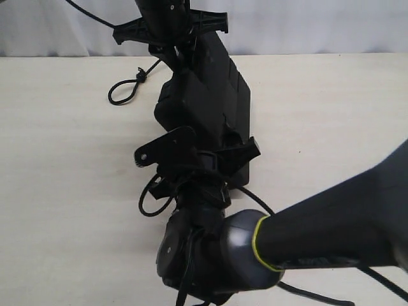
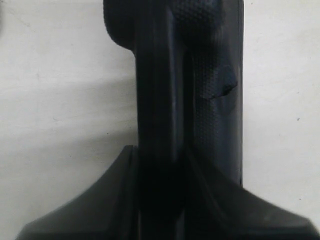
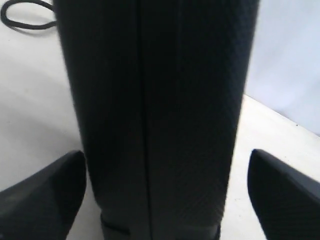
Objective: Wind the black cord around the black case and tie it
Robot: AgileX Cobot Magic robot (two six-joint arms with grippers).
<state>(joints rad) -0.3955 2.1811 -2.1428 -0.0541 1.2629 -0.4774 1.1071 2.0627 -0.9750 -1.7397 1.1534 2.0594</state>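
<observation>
Showing pebbled black case [image 3: 165, 125] (seamed), looped cord [image 1: 140, 76]

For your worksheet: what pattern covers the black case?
Fine stippling on the black case; clearest in right wrist view.

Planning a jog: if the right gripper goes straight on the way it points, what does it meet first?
The black case: it sits dead ahead of the right gripper, between its open jaws. Depth is unclear, but it looks very close.
</observation>
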